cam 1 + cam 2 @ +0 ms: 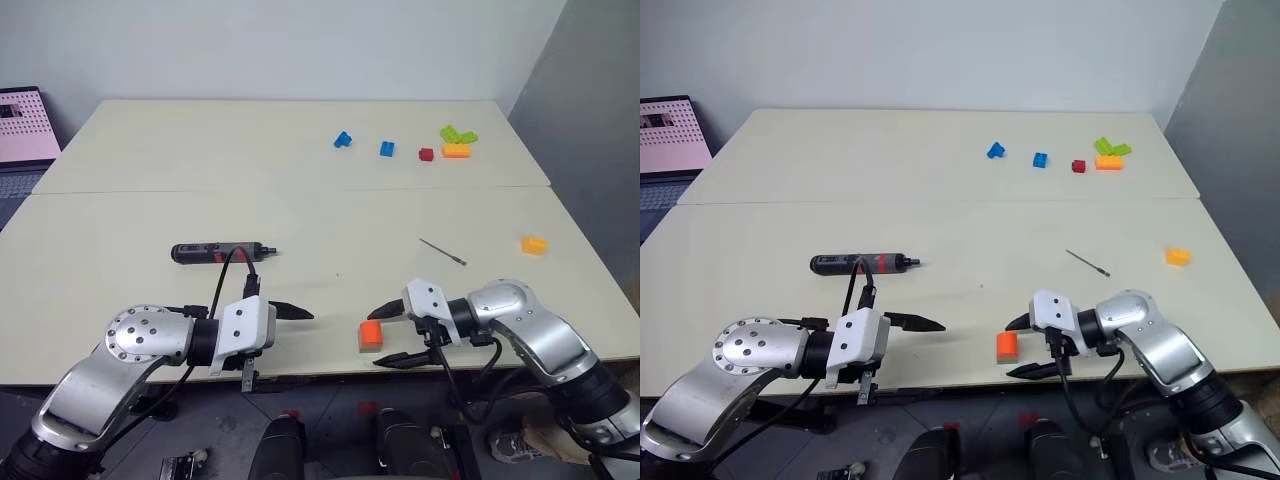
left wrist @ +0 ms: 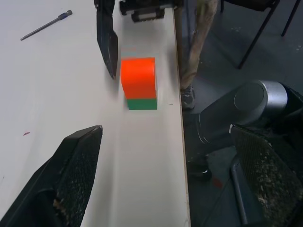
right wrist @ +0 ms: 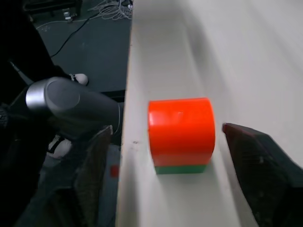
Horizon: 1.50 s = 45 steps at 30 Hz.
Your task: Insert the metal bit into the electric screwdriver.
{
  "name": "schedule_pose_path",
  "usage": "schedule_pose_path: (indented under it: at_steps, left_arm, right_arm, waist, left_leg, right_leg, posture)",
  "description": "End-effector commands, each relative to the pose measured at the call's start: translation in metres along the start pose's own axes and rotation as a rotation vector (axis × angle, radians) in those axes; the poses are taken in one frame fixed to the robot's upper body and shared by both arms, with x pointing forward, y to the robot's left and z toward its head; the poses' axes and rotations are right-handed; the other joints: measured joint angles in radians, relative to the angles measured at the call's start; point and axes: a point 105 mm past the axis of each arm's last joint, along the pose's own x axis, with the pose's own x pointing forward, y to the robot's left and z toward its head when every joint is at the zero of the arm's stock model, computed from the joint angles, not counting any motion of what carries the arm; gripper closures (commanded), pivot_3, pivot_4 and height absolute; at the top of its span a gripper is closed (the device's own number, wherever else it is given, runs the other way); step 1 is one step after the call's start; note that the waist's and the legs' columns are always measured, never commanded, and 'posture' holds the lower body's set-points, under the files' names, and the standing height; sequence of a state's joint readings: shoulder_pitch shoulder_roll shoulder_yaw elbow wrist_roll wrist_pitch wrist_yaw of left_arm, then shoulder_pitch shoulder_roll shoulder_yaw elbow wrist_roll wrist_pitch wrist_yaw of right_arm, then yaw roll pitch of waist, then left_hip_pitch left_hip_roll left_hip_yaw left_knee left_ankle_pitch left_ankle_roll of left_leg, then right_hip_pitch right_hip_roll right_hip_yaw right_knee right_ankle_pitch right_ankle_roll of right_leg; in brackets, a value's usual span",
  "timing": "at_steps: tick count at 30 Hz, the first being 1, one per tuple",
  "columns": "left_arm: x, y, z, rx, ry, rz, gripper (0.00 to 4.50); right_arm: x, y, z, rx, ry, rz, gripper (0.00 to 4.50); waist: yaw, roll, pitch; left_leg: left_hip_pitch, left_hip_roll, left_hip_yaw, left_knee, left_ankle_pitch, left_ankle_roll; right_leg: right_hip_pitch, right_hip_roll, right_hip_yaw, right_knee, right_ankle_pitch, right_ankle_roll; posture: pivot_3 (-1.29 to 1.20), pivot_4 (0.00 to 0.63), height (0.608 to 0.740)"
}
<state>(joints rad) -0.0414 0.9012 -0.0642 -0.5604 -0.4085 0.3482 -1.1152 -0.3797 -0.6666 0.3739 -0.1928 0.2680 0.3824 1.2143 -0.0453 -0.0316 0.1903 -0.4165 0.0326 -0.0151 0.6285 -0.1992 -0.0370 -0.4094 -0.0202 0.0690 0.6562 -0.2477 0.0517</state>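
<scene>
The electric screwdriver (image 1: 220,252), black with a red band, lies on the table left of centre, its tip pointing right. The thin metal bit (image 1: 442,251) lies by itself on the table to the right. My left gripper (image 1: 283,340) is open at the table's front edge, just in front of the screwdriver and pointing right, holding nothing. My right gripper (image 1: 374,338) points left at the front edge. It is open, with one finger on each side of an orange block (image 3: 181,130) with a green base. A gap shows on both sides of the block.
Small coloured bricks lie at the far right: two blue (image 1: 343,140), a red one (image 1: 426,154), and a green one (image 1: 458,134) beside an orange one. A yellow-orange brick (image 1: 534,244) sits near the right edge. A laptop (image 1: 25,125) stands at the far left.
</scene>
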Motion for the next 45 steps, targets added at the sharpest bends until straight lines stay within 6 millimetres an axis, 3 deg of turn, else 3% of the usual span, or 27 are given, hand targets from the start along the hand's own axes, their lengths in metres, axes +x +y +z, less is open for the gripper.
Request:
schedule_pose_path:
  at_steps: [1, 7, 15, 17, 20, 22, 28, 30, 32, 36, 44, 45]
  left_arm:
    - [0.001, -0.003, 0.007, 0.034, -0.021, 0.002, 0.0]
    - [0.005, -0.001, 0.008, 0.03, -0.052, 0.025, 0.0]
    - [0.017, 0.01, 0.019, 0.035, -0.13, 0.032, 0.0]
    - [0.024, 0.019, 0.028, 0.038, -0.193, 0.055, 0.0]
    - [0.03, 0.025, 0.036, 0.046, -0.238, 0.062, 0.0]
    - [0.036, 0.029, 0.044, 0.063, -0.284, 0.062, 0.0]
    - [0.05, 0.04, 0.06, 0.072, -0.391, 0.062, 0.0]
    - [0.053, 0.039, 0.061, 0.074, -0.398, 0.047, 0.0]
    - [0.054, 0.039, 0.061, 0.073, -0.398, 0.042, 0.0]
    - [0.057, 0.039, 0.061, 0.071, -0.395, 0.035, 0.0]
    - [0.056, 0.043, 0.057, 0.05, -0.357, 0.062, 0.0]
    - [0.056, 0.043, 0.057, 0.048, -0.352, 0.063, 0.0]
  right_arm:
    - [-0.002, -0.006, 0.01, -0.054, -0.016, -0.023, 1.48]
    - [-0.005, -0.007, 0.01, -0.057, -0.024, -0.043, 2.96]
    - [-0.029, -0.024, 0.014, -0.028, -0.061, -0.21, 3.03]
    - [-0.059, -0.042, 0.006, 0.026, -0.084, -0.419, 3.03]
    - [-0.088, -0.053, -0.005, 0.076, -0.097, -0.612, 3.03]
    - [-0.127, -0.062, -0.021, 0.138, -0.106, -0.851, 3.03]
    - [-0.217, -0.054, -0.067, 0.266, -0.068, -1.39, 3.03]
    - [-0.236, -0.049, -0.079, 0.298, -0.043, -1.518, 3.03]
    - [-0.242, -0.047, -0.086, 0.333, -0.033, -1.572, 3.03]
    - [-0.235, -0.049, -0.101, 0.442, -0.008, -1.571, 3.03]
    - [-0.234, -0.062, -0.11, 0.512, -0.012, -1.605, 3.03]
    - [-0.235, -0.062, -0.111, 0.517, -0.011, -1.609, 2.68]
  waist:
    - [0.001, 0.0, 0.0]
    - [0.005, 0.0, 0.0]
    - [0.013, 0.0, 0.0]
    - [0.016, 0.0, 0.0]
    - [0.021, 0.0, 0.0]
    - [0.02, 0.0, 0.0]
    - [0.017, 0.0, 0.0]
    - [0.015, 0.0, -0.001]
    - [0.008, 0.001, -0.001]
    - [-0.004, 0.001, -0.001]
    - [-0.005, 0.002, -0.001]
    - [-0.005, 0.002, -0.001]
  left_leg:
    - [0.0, 0.0, 0.0, 0.0, 0.0, 0.0]
    - [0.0, 0.0, 0.0, 0.0, 0.0, 0.0]
    - [0.0, 0.0, 0.0, 0.0, 0.0, 0.0]
    - [0.0, -0.001, 0.0, 0.0, 0.0, 0.0]
    - [-0.001, -0.001, -0.001, 0.001, 0.0, 0.0]
    - [-0.001, -0.001, -0.001, 0.001, 0.0, 0.0]
    - [0.0, -0.002, -0.001, 0.001, 0.0, 0.0]
    - [0.0, -0.002, -0.001, 0.001, 0.0, 0.0]
    - [0.0, -0.002, 0.0, 0.001, 0.0, 0.0]
    - [0.002, -0.001, 0.0, 0.001, 0.0, 0.0]
    - [0.001, -0.002, 0.0, 0.001, 0.0, 0.0]
    - [0.001, -0.002, 0.0, 0.001, 0.0, 0.0]
  right_leg:
    - [0.0, 0.0, 0.0, 0.0, 0.0, 0.0]
    - [0.0, 0.0, 0.0, 0.0, 0.0, 0.0]
    - [0.0, 0.0, 0.0, 0.0, 0.0, 0.0]
    - [0.0, 0.0, 0.0, 0.0, 0.0, 0.0]
    - [0.001, 0.0, -0.001, 0.0, 0.0, 0.0]
    - [0.002, 0.0, 0.0, 0.0, 0.0, 0.0]
    - [0.002, 0.0, 0.0, 0.0, 0.0, 0.001]
    - [0.003, 0.001, 0.0, 0.0, 0.0, 0.001]
    - [0.003, 0.001, 0.001, 0.001, 0.0, 0.001]
    - [0.002, 0.001, 0.002, 0.002, 0.0, 0.001]
    - [0.003, 0.001, 0.002, 0.002, 0.001, 0.001]
    - [0.003, 0.001, 0.002, 0.002, 0.0, 0.001]
  posture:
    - [0.0, 0.15, 0.74]
    - [0.0, 0.15, 0.74]
    - [0.0, 0.15, 0.74]
    - [0.0, 0.15, 0.74]
    - [0.0, 0.15, 0.74]
    - [0.0, 0.15, 0.74]
    - [0.0, 0.15, 0.74]
    - [0.0, 0.15, 0.74]
    - [0.0, 0.15, 0.74]
    - [0.0, 0.15, 0.74]
    - [0.0, 0.15, 0.74]
    - [0.0, 0.15, 0.74]
